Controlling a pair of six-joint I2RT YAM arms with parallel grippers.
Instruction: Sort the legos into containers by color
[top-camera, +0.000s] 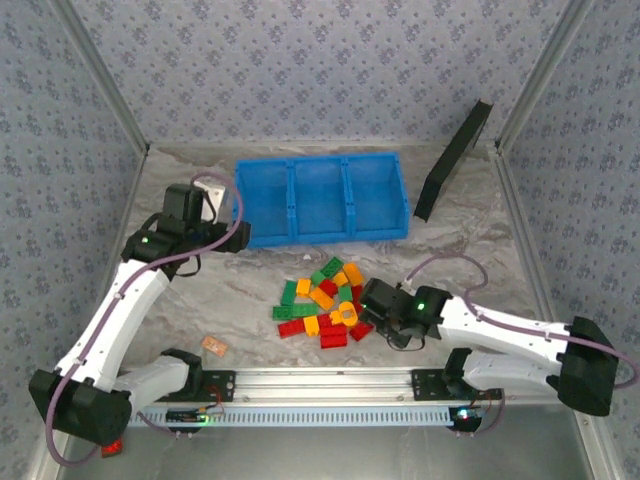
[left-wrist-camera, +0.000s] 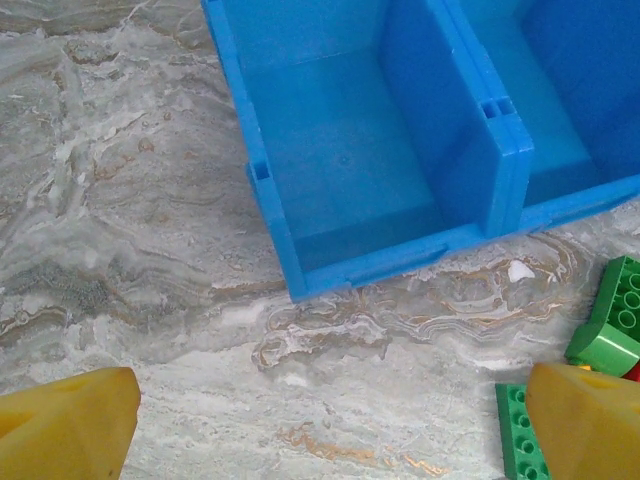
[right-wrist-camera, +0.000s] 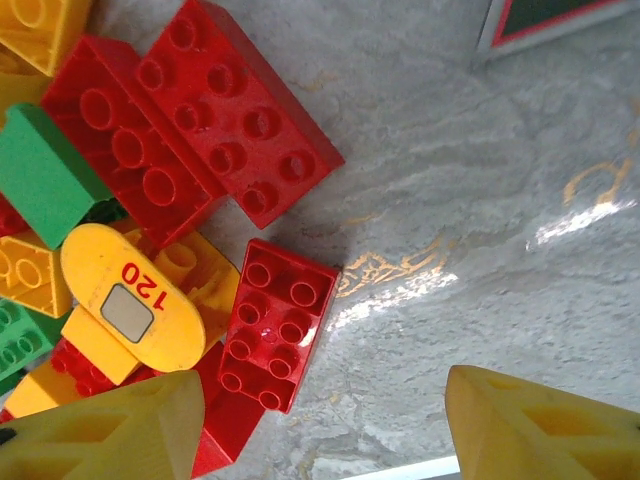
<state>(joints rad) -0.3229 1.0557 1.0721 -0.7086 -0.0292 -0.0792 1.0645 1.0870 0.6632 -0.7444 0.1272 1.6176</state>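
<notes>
Red, green and orange-yellow legos (top-camera: 325, 300) lie in a loose pile at the table's middle front. The blue bin (top-camera: 320, 238) with its three containers stands behind them. My right gripper (top-camera: 368, 298) sits low at the pile's right edge, jaws open. In the right wrist view a small red brick (right-wrist-camera: 280, 320) lies between the fingers of that gripper (right-wrist-camera: 325, 430), close to the left one and far from the right one. My left gripper (top-camera: 232, 237) hangs open by the bin's left front corner. Its fingers (left-wrist-camera: 65, 420) frame bare table, with green bricks (left-wrist-camera: 615, 320) at the right.
A black flat panel (top-camera: 452, 160) leans on the back right wall. A small orange scrap (top-camera: 213, 346) lies near the front left. A yellow oval piece marked 120 (right-wrist-camera: 135, 310) and two bigger red bricks (right-wrist-camera: 190, 120) crowd the small red brick's left side.
</notes>
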